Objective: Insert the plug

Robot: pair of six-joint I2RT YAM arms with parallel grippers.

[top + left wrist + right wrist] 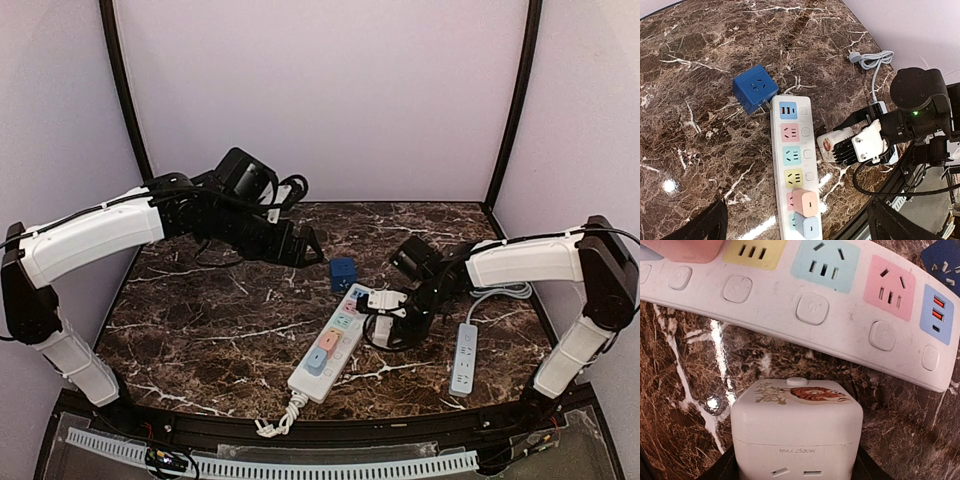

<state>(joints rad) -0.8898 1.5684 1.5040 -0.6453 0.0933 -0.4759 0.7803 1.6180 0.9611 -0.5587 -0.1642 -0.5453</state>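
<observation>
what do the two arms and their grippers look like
Both have white shell links with black joints. The left arm and right arm each carry a thin black cable along the top. The left gripper looks mostly black. The right gripper has a white block body, black ribbed fingers and a black wrist housing with a green light.

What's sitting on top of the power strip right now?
Two plugs at its near end: a pink plug, then a grey-blue plug. The sockets under them are hidden. The other four outlets are bare; the white cube is beside the strip, not on it.
</observation>
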